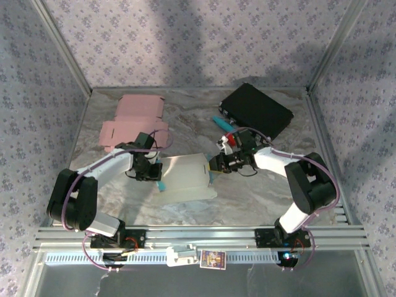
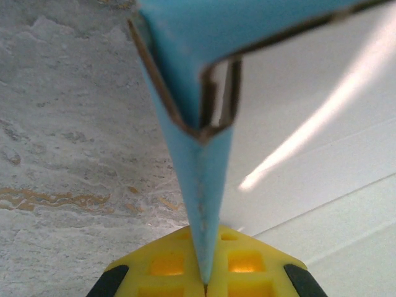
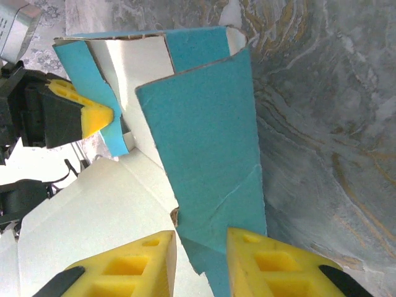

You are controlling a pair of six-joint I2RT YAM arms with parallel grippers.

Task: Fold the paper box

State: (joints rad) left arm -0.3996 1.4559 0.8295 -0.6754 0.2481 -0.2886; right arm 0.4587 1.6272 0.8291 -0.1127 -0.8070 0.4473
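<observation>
Right, left pincer [image 2: 204,281] is clamping the blue corner flap [image 2: 198,167] of the paper box [image 1: 185,176], which is lying on the counter [image 1: 260,185] between the arms, right pincer [image 3: 201,257] is straddling the teal end flap [image 3: 204,154] jaws apart, opening to let go of it.

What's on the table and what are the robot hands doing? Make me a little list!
box being folded: white and blue paper box, middle of table
left gripper: shut on a narrow blue flap
right gripper: fingers either side of a wide blue flap, grip unclear
behind: pink flat box, black box
</observation>
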